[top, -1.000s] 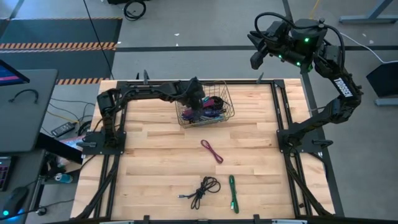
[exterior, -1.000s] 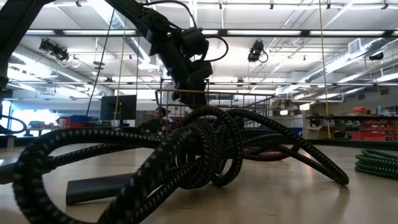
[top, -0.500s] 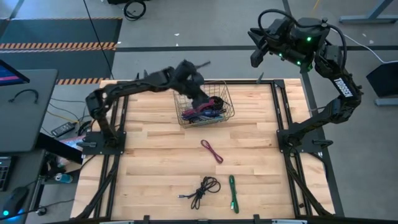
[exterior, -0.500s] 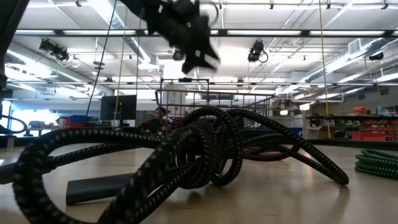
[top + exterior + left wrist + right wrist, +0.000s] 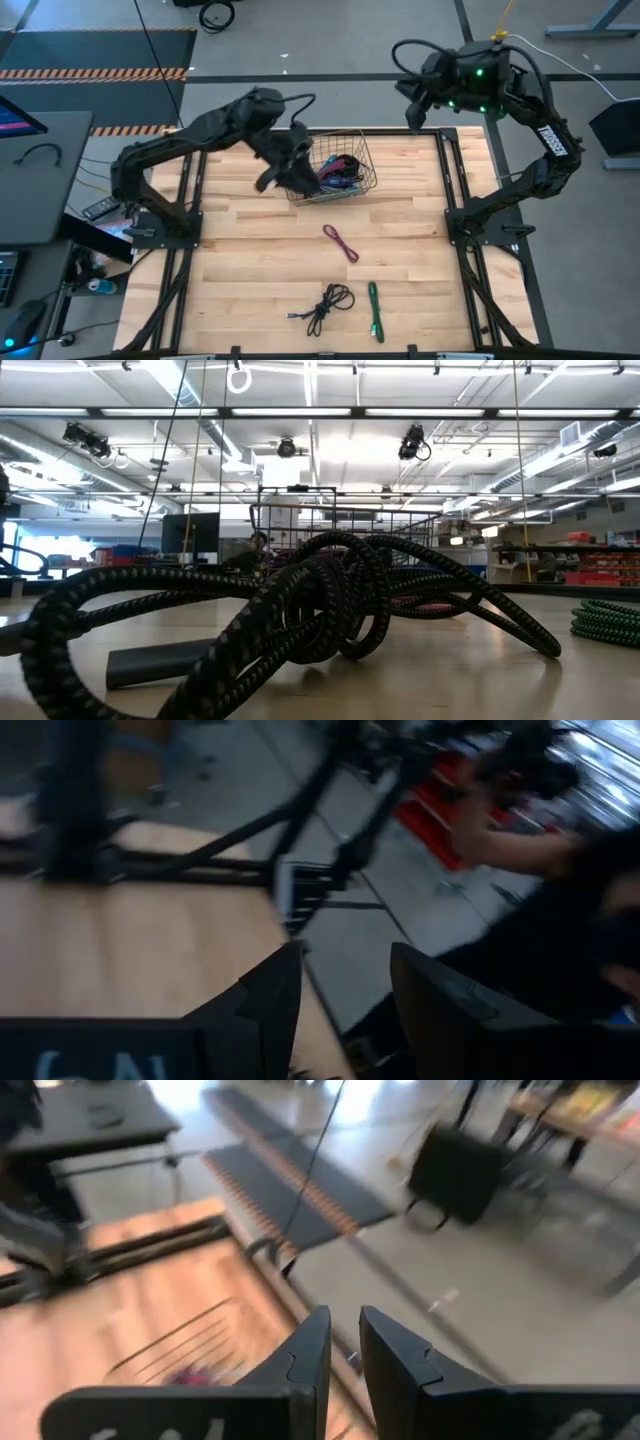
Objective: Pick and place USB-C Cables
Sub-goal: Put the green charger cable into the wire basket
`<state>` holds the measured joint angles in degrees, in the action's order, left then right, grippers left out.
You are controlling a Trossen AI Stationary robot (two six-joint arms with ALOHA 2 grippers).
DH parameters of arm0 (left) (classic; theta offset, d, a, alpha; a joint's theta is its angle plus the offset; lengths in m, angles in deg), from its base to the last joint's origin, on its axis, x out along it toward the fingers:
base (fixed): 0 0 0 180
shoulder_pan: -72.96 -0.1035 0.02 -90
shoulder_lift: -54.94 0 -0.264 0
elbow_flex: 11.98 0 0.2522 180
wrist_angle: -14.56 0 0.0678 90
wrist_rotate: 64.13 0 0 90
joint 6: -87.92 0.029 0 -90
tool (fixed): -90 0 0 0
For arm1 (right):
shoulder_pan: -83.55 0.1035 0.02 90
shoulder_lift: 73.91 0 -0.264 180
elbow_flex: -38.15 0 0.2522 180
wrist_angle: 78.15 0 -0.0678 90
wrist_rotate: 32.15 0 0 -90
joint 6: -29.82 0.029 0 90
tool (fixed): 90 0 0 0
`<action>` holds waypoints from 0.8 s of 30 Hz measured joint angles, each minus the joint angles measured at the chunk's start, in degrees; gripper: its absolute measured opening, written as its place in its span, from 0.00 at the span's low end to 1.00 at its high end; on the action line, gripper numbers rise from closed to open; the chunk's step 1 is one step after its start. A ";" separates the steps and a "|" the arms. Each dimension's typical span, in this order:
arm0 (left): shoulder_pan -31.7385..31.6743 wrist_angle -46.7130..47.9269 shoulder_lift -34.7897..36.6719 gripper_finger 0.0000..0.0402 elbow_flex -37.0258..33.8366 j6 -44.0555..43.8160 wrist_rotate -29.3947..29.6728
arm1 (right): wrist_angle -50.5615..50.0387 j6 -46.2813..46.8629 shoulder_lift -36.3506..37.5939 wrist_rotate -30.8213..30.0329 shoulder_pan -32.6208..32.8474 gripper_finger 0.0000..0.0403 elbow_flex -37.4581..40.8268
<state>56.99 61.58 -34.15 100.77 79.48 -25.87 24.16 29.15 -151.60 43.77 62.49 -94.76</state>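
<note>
A wire basket (image 5: 352,168) at the table's far middle holds several USB-C Cables (image 5: 336,172), purple, magenta and dark. Three more lie loose on the wood: a magenta one (image 5: 340,242), a black coil (image 5: 326,303) that fills the low view's foreground (image 5: 300,620), and a green one (image 5: 375,310) (image 5: 610,622). My left gripper (image 5: 285,172) (image 5: 345,960) hangs high beside the basket's left side, pointing almost level, open, with nothing between its fingers. My right gripper (image 5: 412,105) (image 5: 345,1325) waits high beyond the table's far right corner, its fingers a narrow gap apart and empty.
Dark frame rails (image 5: 450,190) run along the table's left and right sides. Bare wood (image 5: 250,250) lies between the basket and the loose cables. A side desk (image 5: 40,170) stands left of the table.
My left gripper has risen out of the basket and swung toward the table's left, tipping from pointing down to almost level; it has left the low view through the top. The basket and the loose cables have stayed put. My right gripper has tipped down a little.
</note>
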 joint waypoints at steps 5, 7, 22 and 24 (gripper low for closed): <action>5.20 0.00 3.63 0.40 1.20 0.08 -0.19 | -7.96 7.27 0.00 7.13 2.23 0.16 0.00; 6.83 0.27 4.61 0.40 1.20 0.08 -0.12 | -11.30 10.37 0.00 9.29 3.69 0.16 0.00; 10.80 6.37 4.72 0.40 1.11 2.52 3.00 | -21.60 43.28 -0.15 16.55 24.98 0.21 15.92; 10.80 6.58 4.73 0.40 1.11 2.71 3.08 | -21.25 49.01 -0.11 17.21 28.34 0.23 20.25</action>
<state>67.79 68.16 -29.41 101.87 82.19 -22.79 2.91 78.15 -151.71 60.98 90.82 -74.51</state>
